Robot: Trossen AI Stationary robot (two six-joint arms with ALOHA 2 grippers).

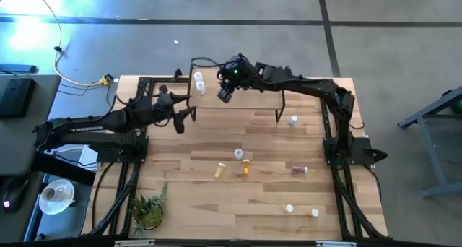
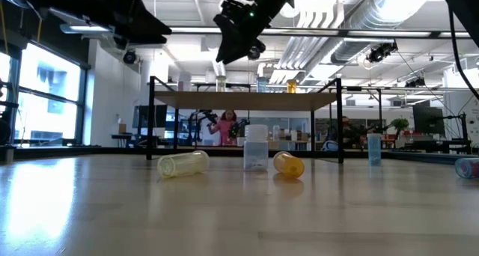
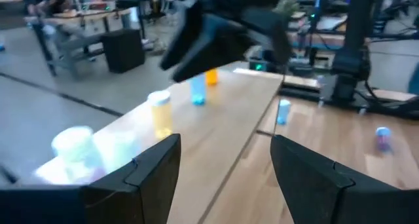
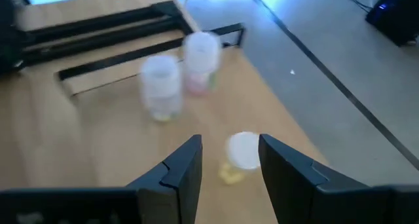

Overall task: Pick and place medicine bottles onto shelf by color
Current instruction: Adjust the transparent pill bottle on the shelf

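The shelf (image 1: 253,101) stands at the table's far side. Upright bottles line its top: two clear ones (image 4: 160,86) (image 4: 200,60), a pale yellow one (image 4: 243,152), a blue one (image 3: 196,90) and an orange one (image 3: 211,76). My right gripper (image 4: 230,140) hovers open above the shelf (image 1: 224,95), with the pale yellow bottle below its fingertips and clear of them. My left gripper (image 3: 226,142) is open and empty at the shelf's left end (image 1: 180,123). More bottles stand or lie on the table (image 1: 238,154) (image 1: 219,170) (image 1: 245,167).
Loose bottles on the table: a blue one (image 1: 293,120) by the shelf's right leg, a purple one (image 1: 299,169), and a white one (image 1: 289,208) and an orange one (image 1: 314,213) near the front. A small plant (image 1: 148,207) stands at the front left corner.
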